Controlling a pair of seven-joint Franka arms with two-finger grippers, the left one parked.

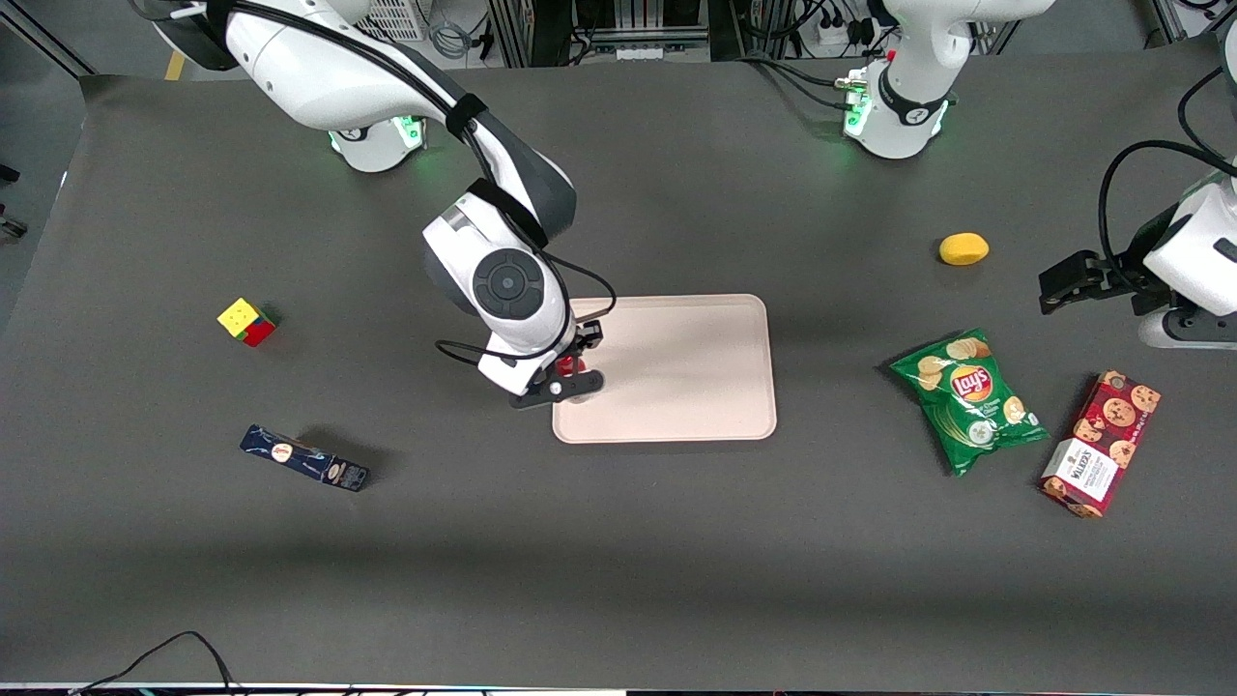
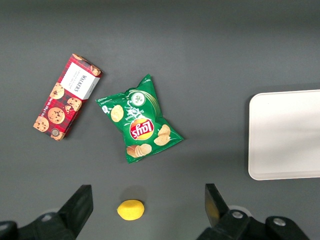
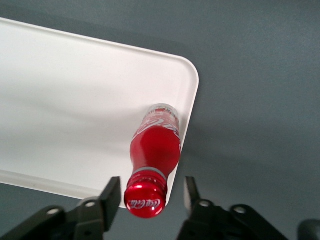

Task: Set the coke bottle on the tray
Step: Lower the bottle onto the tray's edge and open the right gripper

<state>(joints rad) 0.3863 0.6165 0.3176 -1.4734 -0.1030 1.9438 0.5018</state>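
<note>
We are looking down past our gripper (image 3: 149, 200) at the coke bottle (image 3: 154, 150), which is standing upright on the tray (image 3: 75, 100), just inside the rim at one rounded corner. Our fingers (image 3: 111, 192) are spread apart on either side of the red cap, with a gap showing on each side, so they are gripping nothing. From the front, the gripper (image 1: 570, 372) is hovering over the tray (image 1: 676, 372) at the edge toward the working arm's end of the counter (image 1: 618, 561), and only a sliver of the red bottle (image 1: 568, 365) is showing between the fingers.

We are judging the placement as essentially done: the bottle is resting on the tray and is released. What is left is lifting clear without knocking the cap, since the bottle is sitting close to the rim and could tip off.

Nothing is crowding the tray. Nearest the front camera, a dark blue box (image 1: 304, 458) is lying toward the working arm's end and a cookie box (image 1: 1102, 443) toward the parked arm's end, with a green chip bag (image 1: 968, 398) beside it. Farther from the camera are a puzzle cube (image 1: 246, 321) and a yellow lemon (image 1: 963, 248), all well apart from the tray.
</note>
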